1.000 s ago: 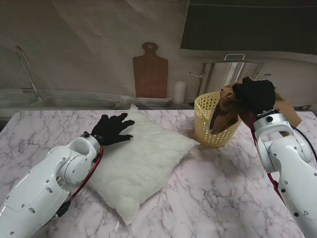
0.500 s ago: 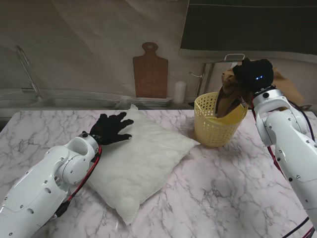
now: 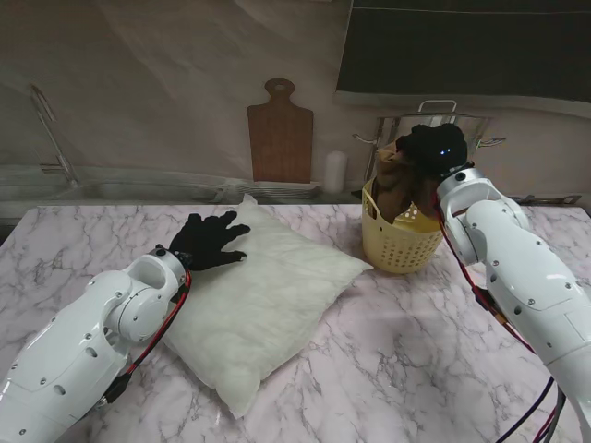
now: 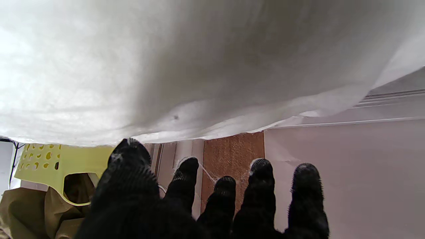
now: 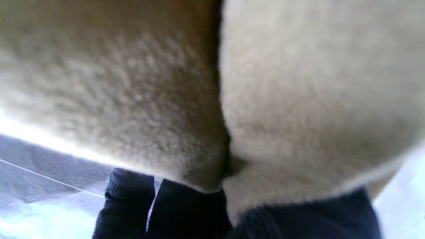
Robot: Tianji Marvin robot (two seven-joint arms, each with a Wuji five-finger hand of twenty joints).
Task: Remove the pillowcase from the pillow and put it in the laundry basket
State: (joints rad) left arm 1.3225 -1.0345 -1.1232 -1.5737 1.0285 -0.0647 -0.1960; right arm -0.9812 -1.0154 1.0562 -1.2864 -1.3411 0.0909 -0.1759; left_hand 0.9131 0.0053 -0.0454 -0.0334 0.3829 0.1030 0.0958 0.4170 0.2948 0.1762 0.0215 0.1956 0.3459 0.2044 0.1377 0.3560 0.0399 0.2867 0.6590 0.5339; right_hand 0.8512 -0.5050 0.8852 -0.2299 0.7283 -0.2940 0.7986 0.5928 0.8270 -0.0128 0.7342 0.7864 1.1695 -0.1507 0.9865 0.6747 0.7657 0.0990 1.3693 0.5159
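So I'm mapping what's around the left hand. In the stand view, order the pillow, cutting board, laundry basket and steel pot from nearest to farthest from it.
1. Pillow: the left hand rests on its far left part.
2. Cutting board: against the back wall, farther from me and a little right.
3. Laundry basket: well to the right, pillowcase going in.
4. Steel pot: behind the basket, farthest right.

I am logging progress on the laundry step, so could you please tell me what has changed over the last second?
The right hand, shut on the brown fabric pillowcase, swung leftward from beside the yellow perforated plastic laundry basket to over its opening, so the cloth now bunches inside the rim. The left hand stayed flat on the white bare pillow; pillow and basket did not move.
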